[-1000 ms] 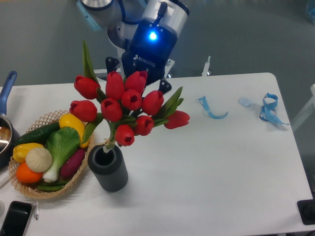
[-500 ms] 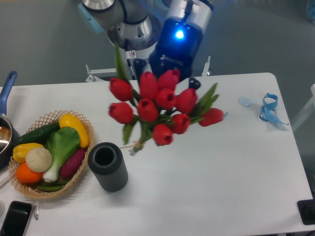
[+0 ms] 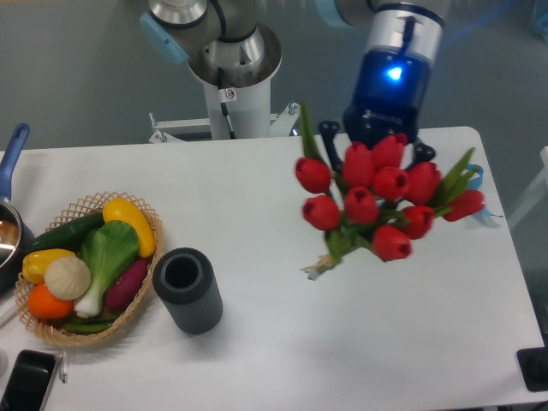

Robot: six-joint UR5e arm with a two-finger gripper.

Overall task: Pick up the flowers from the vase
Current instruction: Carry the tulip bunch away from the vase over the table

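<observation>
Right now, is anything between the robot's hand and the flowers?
No. The gripper already holds the flowers in the air, far right of the empty vase. The blooms hide its fingertips, but nothing else shows between them.

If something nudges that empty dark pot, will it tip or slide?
The vase looks squat, so it would probably slide rather than tip. Its ribbed side should give decent grip. With the flowers out and held by the pincer, it is likely light and easy to shift.
</observation>
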